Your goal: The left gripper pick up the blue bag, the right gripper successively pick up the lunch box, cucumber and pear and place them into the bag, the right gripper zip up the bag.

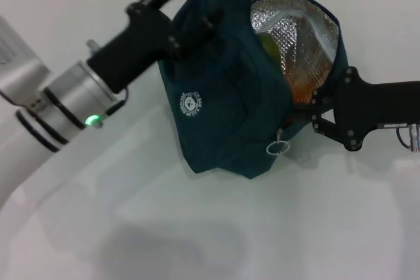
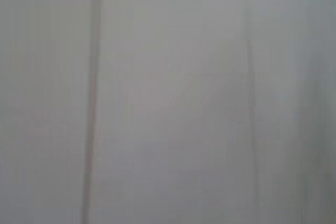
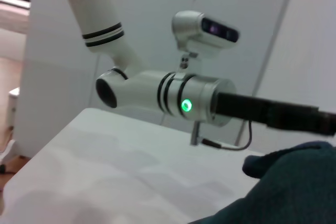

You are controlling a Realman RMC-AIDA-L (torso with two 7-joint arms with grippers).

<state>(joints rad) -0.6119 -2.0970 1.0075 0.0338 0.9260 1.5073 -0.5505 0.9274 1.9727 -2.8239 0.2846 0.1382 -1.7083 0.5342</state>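
The blue bag point(image 1: 223, 103) stands on the white table point(image 1: 197, 227), its mouth gaping toward the right arm's side, with silver foil lining on show. Inside it something orange, probably the pear point(image 1: 303, 86), sits deep against the lining, and a strip of green beside it may be the cucumber point(image 1: 269, 47); the lunch box cannot be made out from here. By that reading the packing looks finished or close to it, and what remains is the zip.

The left gripper point(image 1: 190, 21) is open at the bag's upper fabric near the handles, not holding it (its own wrist camera shows only a blank grey surface).

The right gripper point(image 1: 308, 106) reaches in at the open rim, at the corner of the mouth nearest the zip's end. Its fingertips are pinched nearly shut against the dark fabric.

The relation that matters is the ring pull point(image 1: 278, 146): it hangs just below and slightly to the left-arm side of the right gripper, near but apart. The zip line runs from there up along the mouth, away from the right gripper toward the left one, so the right arm is plainly the nearer.
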